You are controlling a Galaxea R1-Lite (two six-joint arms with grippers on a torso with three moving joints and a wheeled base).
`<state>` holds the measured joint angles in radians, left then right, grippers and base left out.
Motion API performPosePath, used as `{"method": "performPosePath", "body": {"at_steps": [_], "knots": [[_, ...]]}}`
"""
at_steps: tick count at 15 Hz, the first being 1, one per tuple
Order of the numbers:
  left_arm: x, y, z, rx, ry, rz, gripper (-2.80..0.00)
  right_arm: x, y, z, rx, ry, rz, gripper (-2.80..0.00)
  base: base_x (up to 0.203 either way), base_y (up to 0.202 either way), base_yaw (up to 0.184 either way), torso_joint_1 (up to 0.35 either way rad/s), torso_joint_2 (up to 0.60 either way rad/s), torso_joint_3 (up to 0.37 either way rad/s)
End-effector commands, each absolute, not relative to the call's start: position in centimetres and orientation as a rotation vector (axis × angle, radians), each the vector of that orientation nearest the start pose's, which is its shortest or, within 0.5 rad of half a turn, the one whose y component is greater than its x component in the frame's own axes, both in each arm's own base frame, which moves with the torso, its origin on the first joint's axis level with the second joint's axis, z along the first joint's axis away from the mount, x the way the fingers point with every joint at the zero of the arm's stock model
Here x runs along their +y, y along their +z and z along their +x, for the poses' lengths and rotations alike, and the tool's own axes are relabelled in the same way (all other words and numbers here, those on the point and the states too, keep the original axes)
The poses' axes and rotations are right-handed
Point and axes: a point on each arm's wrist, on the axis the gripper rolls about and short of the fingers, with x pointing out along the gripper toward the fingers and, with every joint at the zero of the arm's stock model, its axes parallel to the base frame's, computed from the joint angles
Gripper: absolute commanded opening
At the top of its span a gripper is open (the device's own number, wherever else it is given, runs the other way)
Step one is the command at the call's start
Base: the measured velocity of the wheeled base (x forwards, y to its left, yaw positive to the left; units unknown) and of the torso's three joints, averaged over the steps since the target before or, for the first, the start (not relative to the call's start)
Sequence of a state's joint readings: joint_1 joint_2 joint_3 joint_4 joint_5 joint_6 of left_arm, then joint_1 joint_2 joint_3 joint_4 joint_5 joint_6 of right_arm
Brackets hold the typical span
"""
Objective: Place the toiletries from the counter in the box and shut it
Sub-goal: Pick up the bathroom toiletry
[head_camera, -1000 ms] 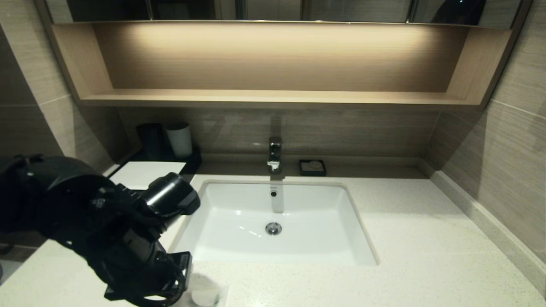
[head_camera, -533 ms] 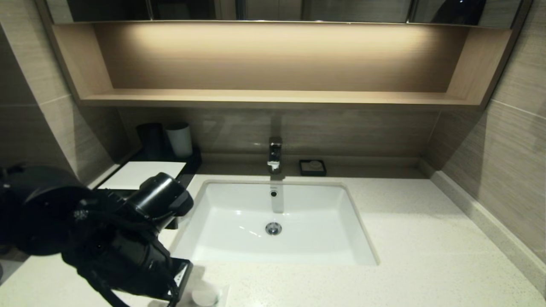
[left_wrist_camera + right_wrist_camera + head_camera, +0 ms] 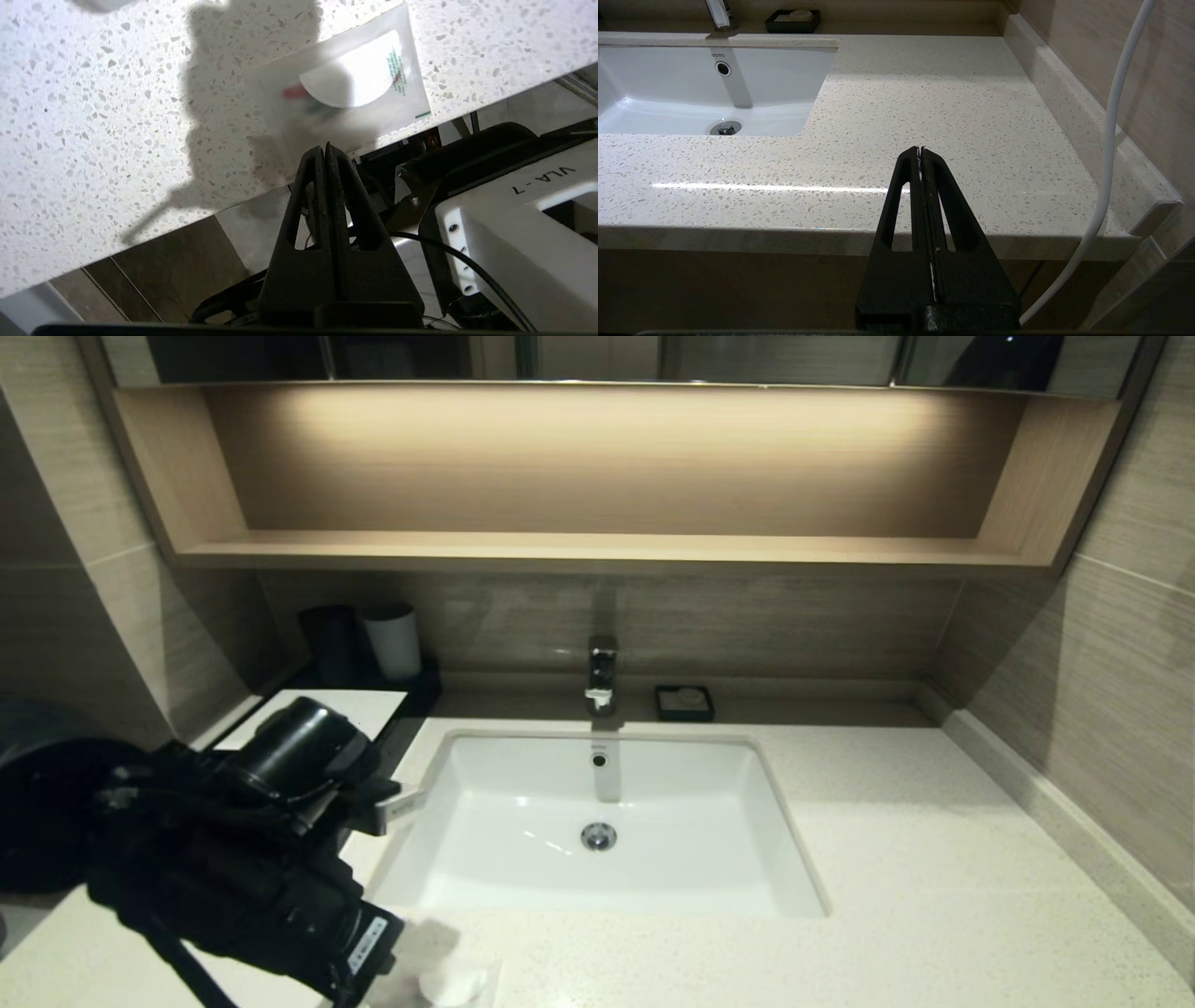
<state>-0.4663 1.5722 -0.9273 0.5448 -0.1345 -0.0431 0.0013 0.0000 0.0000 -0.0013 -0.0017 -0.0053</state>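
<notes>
The squarish clear packet with a white round disc lies flat on the speckled counter by its front edge; it also shows in the head view. My left gripper is shut and empty, its tips just off the packet's near edge above the counter's front edge. My left arm covers the counter's left part and most of the black box, whose white top panel shows behind it. My right gripper is shut and empty, in front of the counter's right front edge. The long packet and the small rectangular packet are out of view.
The white sink basin sits mid-counter with a tap behind it. A small black dish with a pale round piece stands right of the tap. A black cup and a white cup stand behind the box. A white cable hangs beside the right gripper.
My left arm has turned its gripper, which is still by the disc packet. The packet stays on the counter.
</notes>
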Motion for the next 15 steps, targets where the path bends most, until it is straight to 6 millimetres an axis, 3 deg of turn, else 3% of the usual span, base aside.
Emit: {"method": "performPosePath", "body": {"at_steps": [1,8,15], "knots": [[-9.2,16.6,18.8,1.129,-0.583,0.161,-2.8,0.0,7.5,-2.3,0.0,0.0,-0.006,-2.8,0.0,0.0,0.0,0.0,0.0,0.0],[-7.7,15.2,14.9,0.854,-0.698,0.127,-2.8,0.0,7.5,-2.3,0.0,0.0,-0.005,-2.8,0.0,0.0,0.0,0.0,0.0,0.0],[-7.1,12.5,13.8,0.893,-0.695,0.132,-2.8,0.0,7.5,-2.3,0.0,0.0,-0.006,-2.8,0.0,0.0,0.0,0.0,0.0,0.0]]}}
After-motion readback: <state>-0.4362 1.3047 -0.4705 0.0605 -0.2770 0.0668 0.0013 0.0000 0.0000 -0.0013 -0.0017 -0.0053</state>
